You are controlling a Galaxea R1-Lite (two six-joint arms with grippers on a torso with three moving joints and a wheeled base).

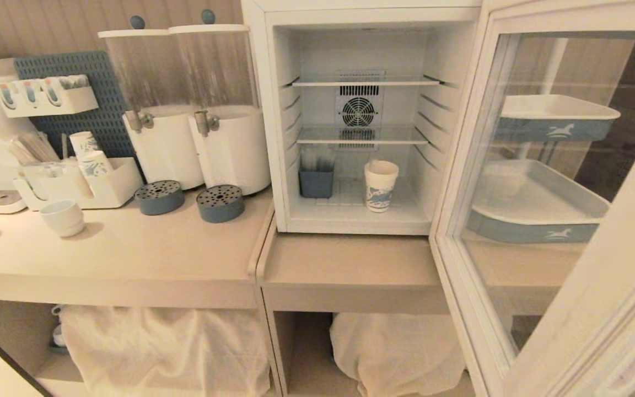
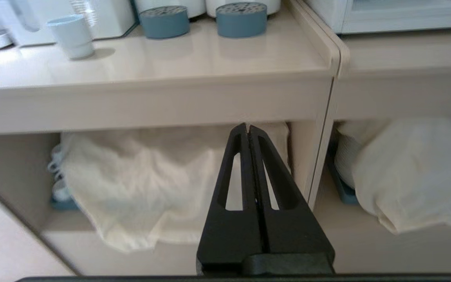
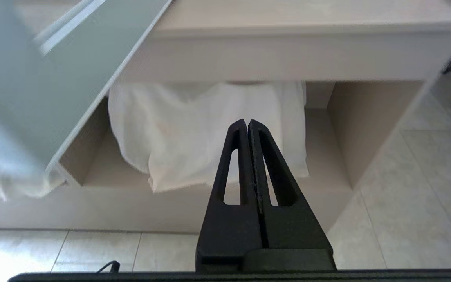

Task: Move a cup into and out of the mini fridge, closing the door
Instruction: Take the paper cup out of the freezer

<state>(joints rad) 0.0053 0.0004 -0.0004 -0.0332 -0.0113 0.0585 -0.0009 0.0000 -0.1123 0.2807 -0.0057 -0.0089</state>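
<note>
The tall white paper cup [image 1: 380, 185] with blue print stands upright on the floor of the white mini fridge [image 1: 357, 118], right of centre. The glass-windowed door [image 1: 549, 209] hangs wide open on the right, close to the head camera. Neither arm shows in the head view. My left gripper [image 2: 248, 126] is shut and empty, held low in front of the counter's lower shelf, below the counter top [image 2: 170, 58]. My right gripper [image 3: 247, 121] is also shut and empty, low before the shelf under the fridge, with the open door's edge [image 3: 92, 78] beside it.
A small blue holder [image 1: 316, 182] sits in the fridge left of the cup. On the counter stand two drink dispensers [image 1: 190, 105], two round blue drip trays [image 1: 220, 203], a white mug [image 1: 63, 217] and an organiser with paper cups [image 1: 89, 160]. White cloths [image 1: 168, 347] cover the lower shelves.
</note>
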